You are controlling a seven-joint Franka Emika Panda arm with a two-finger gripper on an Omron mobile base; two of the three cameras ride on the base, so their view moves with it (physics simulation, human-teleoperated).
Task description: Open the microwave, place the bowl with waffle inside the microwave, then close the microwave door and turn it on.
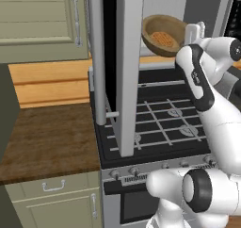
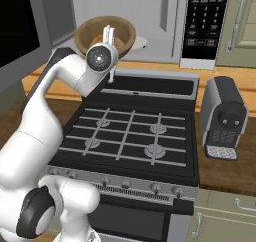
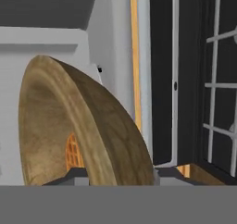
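Kitchen scene above the stove (image 2: 130, 131): gripper (image 3: 113, 174) clamped on the rim of the bowl (image 1: 162, 35), waffle (image 1: 162, 38) inside, held above the stove before the open microwave (image 2: 150, 21); microwave door (image 1: 120, 67) swung wide.

One microwave (image 2: 165, 21), one bowl (image 1: 162, 35), one waffle (image 1: 162, 38), one coffee machine (image 2: 224, 117).

A black stove (image 2: 132, 136) with grey grates sits in the middle, with a row of knobs (image 2: 127, 184) along its near edge. A small grey coffee machine (image 2: 224, 117) stands just to its right on the brown wooden counter (image 1: 44, 142) (which also runs along the stove's left side). Beige cabinets (image 1: 40, 22) hang on the far left.
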